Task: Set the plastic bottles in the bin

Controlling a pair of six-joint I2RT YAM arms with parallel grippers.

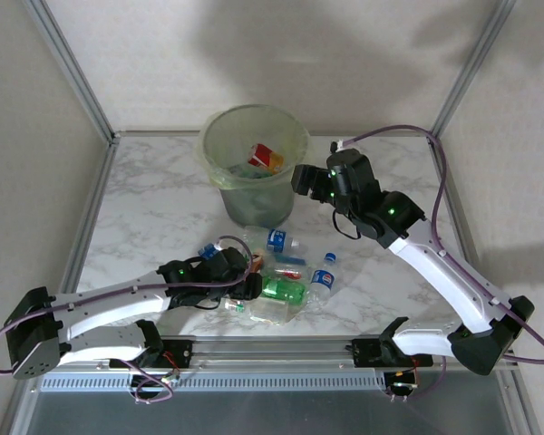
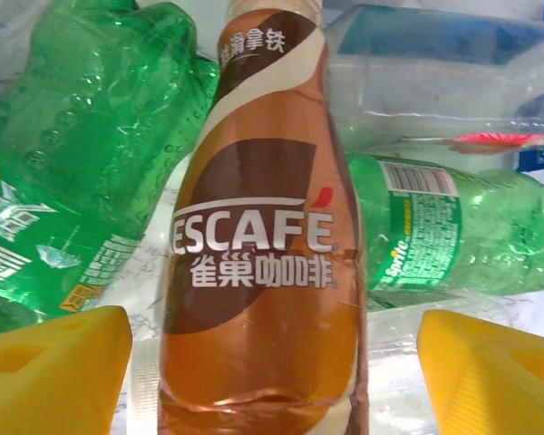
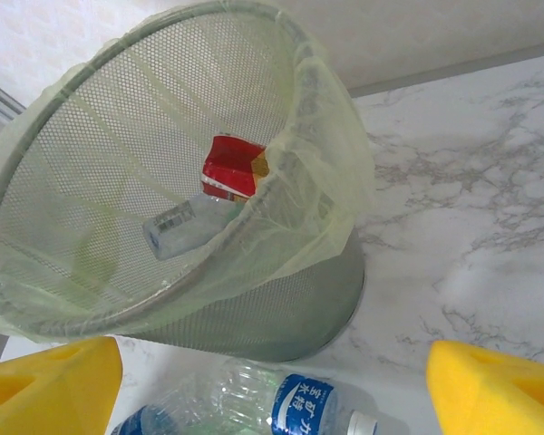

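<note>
Broadly, the marble-patterned worktop [image 1: 154,195] carries the bag-lined mesh bin [image 1: 254,207] at its far middle, with a red-labelled bottle [image 1: 265,159] and a clear one [image 3: 186,227] lying inside. Most of the plastic bottles [image 1: 286,272] lie heaped between the bin and the arms' bases. The right claw [image 1: 303,178] hovers beside the bin's rim, spread wide and empty, above a blue-labelled water bottle [image 3: 299,403]. The left claw [image 1: 250,286] sits low at the heap, its fingers [image 2: 54,372] wide apart on either side of a brown Nescafé bottle [image 2: 263,272] without pinching it. A green Sprite bottle [image 2: 453,231] lies alongside. The step looks like a pickup. The next move calls for closing squarely on the Nescafé body, lifting it clear of its neighbours and carrying it over the rim.
</note>
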